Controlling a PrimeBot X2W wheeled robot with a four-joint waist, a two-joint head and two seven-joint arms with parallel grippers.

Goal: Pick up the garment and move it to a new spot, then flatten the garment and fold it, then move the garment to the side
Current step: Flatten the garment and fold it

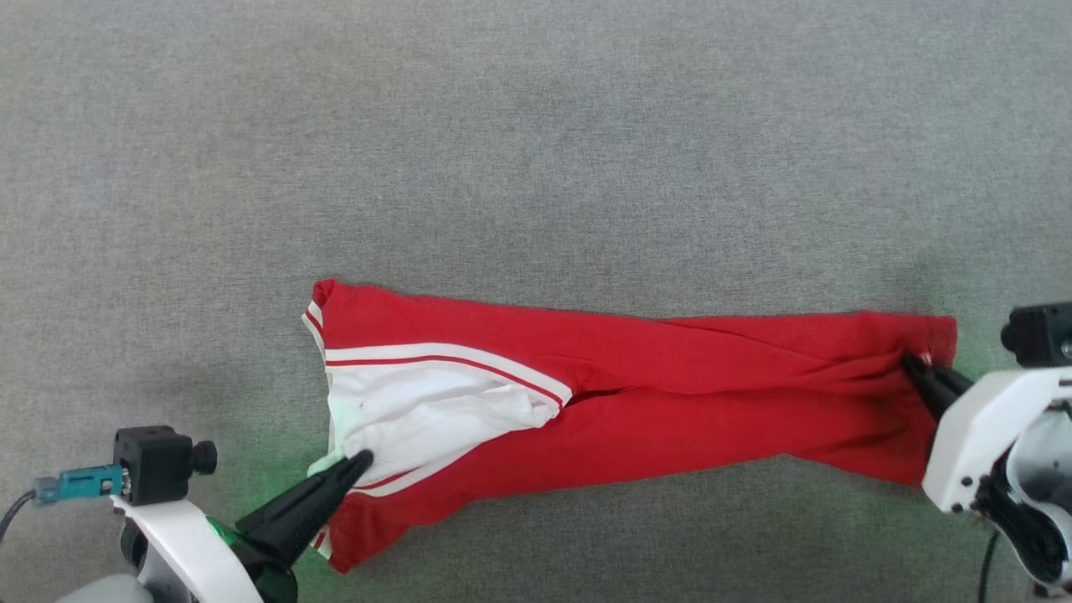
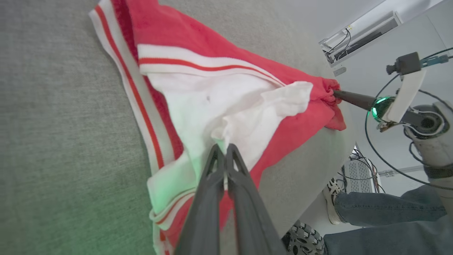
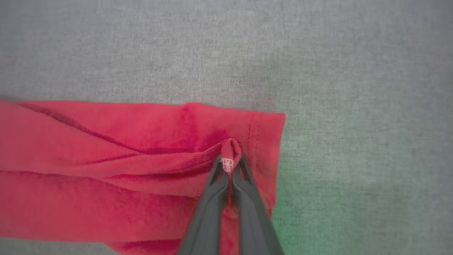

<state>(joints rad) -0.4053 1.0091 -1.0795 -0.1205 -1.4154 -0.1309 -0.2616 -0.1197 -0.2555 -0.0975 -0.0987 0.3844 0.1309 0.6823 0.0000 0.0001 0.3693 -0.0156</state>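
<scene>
Red garment [image 1: 670, 377] lies stretched in a long, twisted band across the grey bench [image 1: 536, 126], left hand [image 1: 362, 459] pinched fully closed on the white sleeve fabric at one end, right hand [image 1: 911, 362] likewise closed, clamping a fold of red hem at the other end.

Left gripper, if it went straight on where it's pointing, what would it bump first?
The left gripper is shut on the white sleeve of the garment, so it would push into more of that bunched white cloth first, probably the red part after; depth is unclear.
</scene>
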